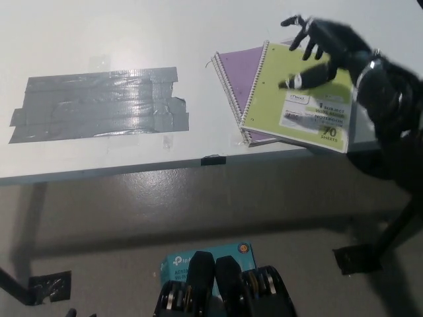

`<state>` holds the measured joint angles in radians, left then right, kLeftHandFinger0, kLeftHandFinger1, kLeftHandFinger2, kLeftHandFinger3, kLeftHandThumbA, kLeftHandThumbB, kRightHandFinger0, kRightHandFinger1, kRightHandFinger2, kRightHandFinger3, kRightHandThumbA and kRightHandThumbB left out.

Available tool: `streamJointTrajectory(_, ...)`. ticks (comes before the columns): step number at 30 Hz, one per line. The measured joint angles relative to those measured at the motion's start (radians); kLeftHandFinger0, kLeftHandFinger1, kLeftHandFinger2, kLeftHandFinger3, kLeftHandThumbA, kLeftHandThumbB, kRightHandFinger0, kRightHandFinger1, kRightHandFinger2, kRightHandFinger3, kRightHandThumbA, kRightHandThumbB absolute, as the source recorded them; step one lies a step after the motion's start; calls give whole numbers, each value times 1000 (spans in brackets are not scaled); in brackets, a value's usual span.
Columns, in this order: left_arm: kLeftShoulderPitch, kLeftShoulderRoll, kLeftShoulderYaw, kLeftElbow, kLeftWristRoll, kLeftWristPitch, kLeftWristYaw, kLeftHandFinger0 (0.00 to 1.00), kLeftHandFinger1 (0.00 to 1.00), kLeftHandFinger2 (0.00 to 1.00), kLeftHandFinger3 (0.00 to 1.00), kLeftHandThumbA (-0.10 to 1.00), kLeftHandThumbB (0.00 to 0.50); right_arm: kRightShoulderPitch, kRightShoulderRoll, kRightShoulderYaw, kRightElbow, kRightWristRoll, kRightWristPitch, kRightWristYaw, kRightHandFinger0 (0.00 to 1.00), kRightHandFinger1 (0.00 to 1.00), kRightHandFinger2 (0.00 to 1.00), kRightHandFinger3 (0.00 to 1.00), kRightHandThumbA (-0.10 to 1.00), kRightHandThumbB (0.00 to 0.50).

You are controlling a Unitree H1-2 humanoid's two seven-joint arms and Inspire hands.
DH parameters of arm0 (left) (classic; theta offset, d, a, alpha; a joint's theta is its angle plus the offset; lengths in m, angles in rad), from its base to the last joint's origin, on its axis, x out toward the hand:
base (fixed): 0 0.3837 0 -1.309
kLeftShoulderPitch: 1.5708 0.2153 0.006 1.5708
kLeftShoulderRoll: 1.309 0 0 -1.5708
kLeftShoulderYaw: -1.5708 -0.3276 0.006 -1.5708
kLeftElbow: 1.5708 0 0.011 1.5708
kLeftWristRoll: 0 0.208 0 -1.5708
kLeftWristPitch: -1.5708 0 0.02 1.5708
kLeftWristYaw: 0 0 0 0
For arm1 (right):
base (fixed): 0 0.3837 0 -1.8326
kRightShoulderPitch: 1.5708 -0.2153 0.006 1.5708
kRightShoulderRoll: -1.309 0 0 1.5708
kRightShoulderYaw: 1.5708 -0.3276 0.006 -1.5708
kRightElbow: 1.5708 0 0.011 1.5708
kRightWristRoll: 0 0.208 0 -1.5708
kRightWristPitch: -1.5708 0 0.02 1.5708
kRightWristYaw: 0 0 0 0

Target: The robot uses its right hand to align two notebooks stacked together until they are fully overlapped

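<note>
The two notebooks lie stacked near the right end of the white tabletop (132,39), close to its front edge. The green notebook (277,99) sits on top, rotated clockwise relative to the purple notebook (238,69) beneath it. A wedge of purple cover shows along the left side of the green one, and a small purple corner shows at the far edge. The stack is therefore not yet aligned.

The black right hand (322,46) is positioned over the far right portion of the green notebook. Its fingers are spread apart and it holds nothing. One finger (305,77) extends down toward the green cover near the printed label; it does not touch the cover. The left hand is not visible.

The step in hand appears to be placement of the right hand for a push on the top notebook; the alignment itself has not begun to show.

The next move calls for contact on the green cover or its far right edge, followed by a counter-clockwise turn of that notebook until its spiral binding runs parallel with the purple one's. A sideways slide toward the left is then needed to cover the exposed purple strip. Pressure should stay light, so the lower notebook does not travel with the upper one.

A patch of grey tape (99,102) lies well apart on the left.
</note>
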<state>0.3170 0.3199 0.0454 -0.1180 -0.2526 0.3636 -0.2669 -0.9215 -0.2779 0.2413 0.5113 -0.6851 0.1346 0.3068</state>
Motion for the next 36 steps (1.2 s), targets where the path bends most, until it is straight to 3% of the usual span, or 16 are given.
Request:
streamJointTrajectory(2,1,-3,-2,0,0,0,0,812,854,908,1000,1000,500,39,26,0,17,-12,29,-36,1000,1000,1000,1000,1000,295)
streamJointTrajectory(10,0,-7,-11,0,0,0,0,937,886,902,1000,1000,500,98,119,-2,92,-52,133,-171,1000,1000,1000,1000,1000,270)
streamJointTrajectory(15,-1,-7,-23,1,1,0,0,1000,914,947,1000,1000,500,98,160,-3,127,-76,181,-263,1000,1000,1000,1000,1000,258)
streamJointTrajectory(24,2,-11,-39,2,2,-1,0,989,885,908,1000,1000,500,98,230,-27,166,-89,242,-419,1000,1000,1000,1000,1000,250)
streamJointTrajectory(27,2,-11,-40,2,3,-3,0,987,895,905,1000,1000,500,98,249,-50,171,-89,259,-470,1000,1000,1000,1000,1000,221)
streamJointTrajectory(32,10,-12,-42,2,4,-9,0,1000,889,889,1000,1000,500,98,273,-87,179,-86,294,-546,1000,1000,1000,1000,1000,265)
streamJointTrajectory(35,13,-13,-43,3,6,-13,0,867,848,886,1000,1000,500,106,274,-91,187,-79,302,-563,1000,1000,1000,1000,1000,278)
streamJointTrajectory(36,13,-14,-43,3,7,-15,0,942,873,885,1000,1000,500,112,274,-92,187,-76,303,-569,1000,1000,1000,1000,1000,276)
